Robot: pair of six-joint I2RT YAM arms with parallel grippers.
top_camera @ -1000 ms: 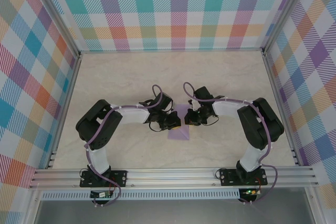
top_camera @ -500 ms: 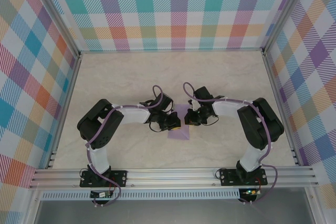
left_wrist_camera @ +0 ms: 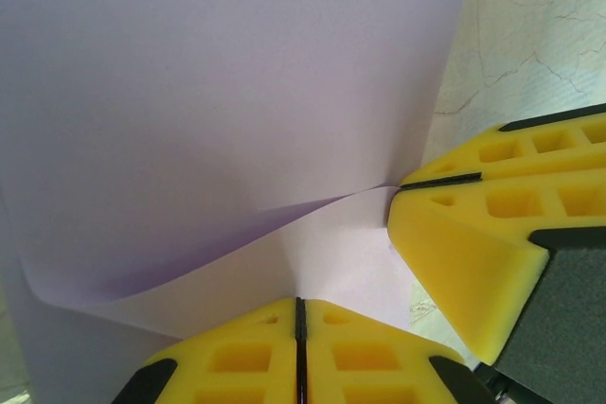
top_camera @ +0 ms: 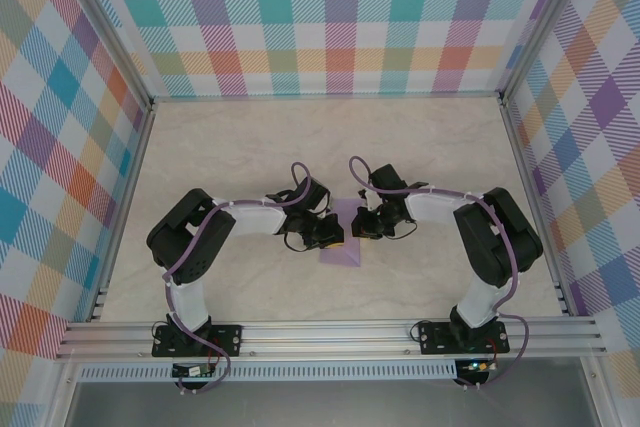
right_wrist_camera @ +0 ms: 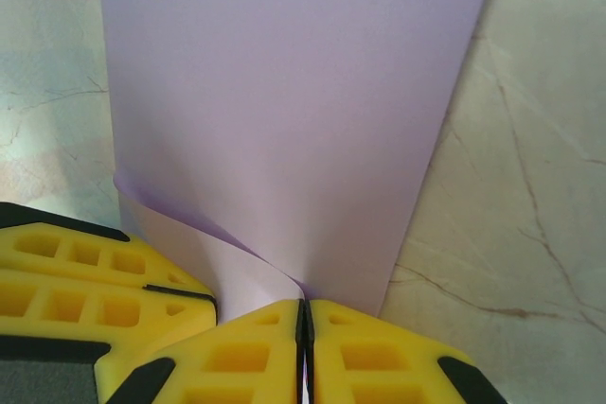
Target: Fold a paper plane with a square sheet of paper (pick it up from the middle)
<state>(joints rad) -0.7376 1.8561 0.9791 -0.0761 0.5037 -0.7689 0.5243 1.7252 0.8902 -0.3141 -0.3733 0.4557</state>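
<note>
Paper [top_camera: 340, 252] is pinched at its lifted fold by your left gripper [left_wrist_camera: 298, 305] and right gripper [right_wrist_camera: 303, 307], both squeezed shut on it.

Before me, the thin lavender paper sheet [top_camera: 338, 253] lies at the table [top_camera: 220, 147] centre, folded over itself, upper layer bowed up.

You are working inside a robotics lab test cell. Aluminium frame rails [top_camera: 330, 332] box in a marble-look tabletop [top_camera: 420, 147], and bright checked panels [top_camera: 330, 27] form the back and side walls. A left arm [top_camera: 190, 237] and a right arm [top_camera: 495, 232], trailing purple cables [top_camera: 296, 175], are bolted side by side to the front rail.
</note>
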